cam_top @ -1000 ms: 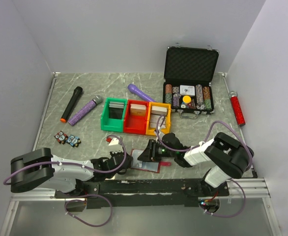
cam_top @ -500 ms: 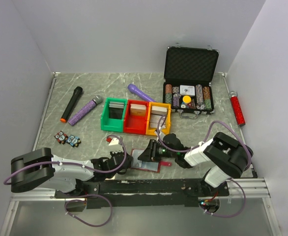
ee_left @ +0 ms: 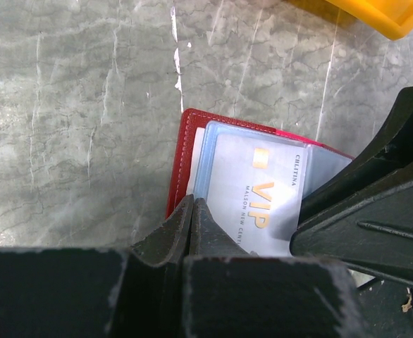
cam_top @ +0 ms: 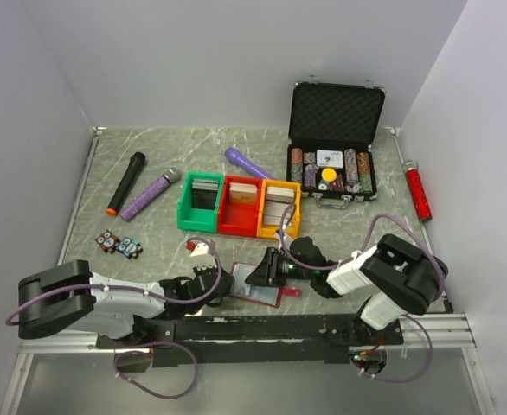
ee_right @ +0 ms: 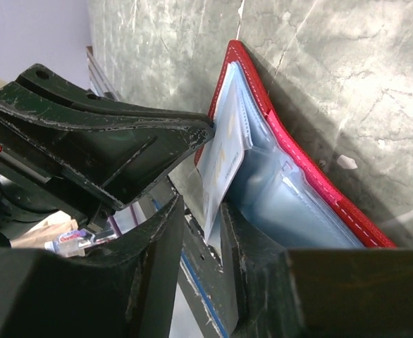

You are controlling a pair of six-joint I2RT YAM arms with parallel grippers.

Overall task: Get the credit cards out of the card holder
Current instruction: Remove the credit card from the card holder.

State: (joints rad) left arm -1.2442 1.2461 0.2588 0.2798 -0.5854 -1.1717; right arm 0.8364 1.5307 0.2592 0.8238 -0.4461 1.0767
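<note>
My left arm (cam_top: 115,298) lay low along the near edge. The left fingers (ee_left: 168,236) were clenched, with their tips at the edge of the open card holder (ee_left: 180,151). The holder lay on the surface (ee_left: 72,105) between both arms. A pale card (ee_left: 252,204) in it read "VIP". The right fingers (ee_right: 157,246) reached leftward and stood on both sides of this card; I could not tell if they pressed it.

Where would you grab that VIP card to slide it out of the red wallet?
By the free edge of the card, which juts from its sleeve. It is thin and flat, so come edge-on from that side and pinch its two faces; the open right tool straddles it there. The shut left tool sits at the edge of the holder, seemingly steadying it.
</note>
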